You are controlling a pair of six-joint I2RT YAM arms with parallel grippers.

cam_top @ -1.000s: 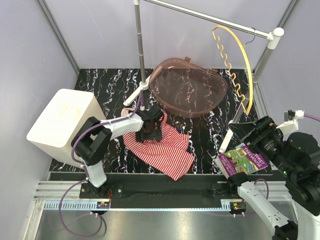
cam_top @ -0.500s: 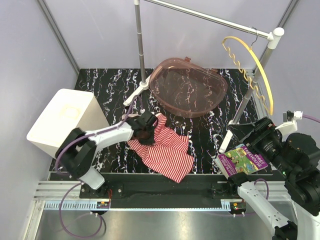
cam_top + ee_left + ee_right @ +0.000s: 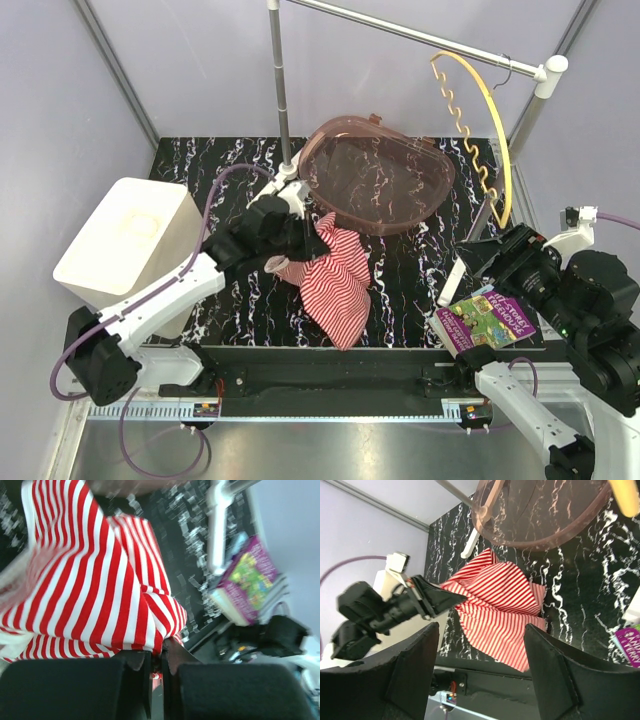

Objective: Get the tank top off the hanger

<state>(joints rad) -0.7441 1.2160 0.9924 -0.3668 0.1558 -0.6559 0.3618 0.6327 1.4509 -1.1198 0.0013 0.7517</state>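
1. Tank top (image 3: 338,285): off the hanger (image 3: 492,120) and well apart from it. It sits over the middle of the black marbled counter (image 3: 200,170), just near of the brown basket (image 3: 446,178). The hanger hangs bare by its hook from the grey rail (image 3: 420,38) at far right.
2. Left jaws: narrow, clamped on a bunched fold of the striped cloth at its upper left edge. The left wrist view shows fabric (image 3: 90,580) nipped between the two pads. The rest droops away from the pinch toward the near edge. Cannot tell whether the low end touches the counter.
3. Right jaws: wide apart, holding nothing. They are off to the right above the purple book (image 3: 485,320), looking across at the garment (image 3: 495,605).
4. Handling, as a judgement: light, limp, thin knit. It has no stiffness and folds and swings from whatever point is gripped. Not fragile. It is grippy enough that a small pinch carries the whole piece.
5. Where to take hold: a gathered fold or the white trimmed edge at neck or armhole gives the pads more thickness than a single layer.
6. Risk: a trailing hem may drag on the counter or catch the basket rim.
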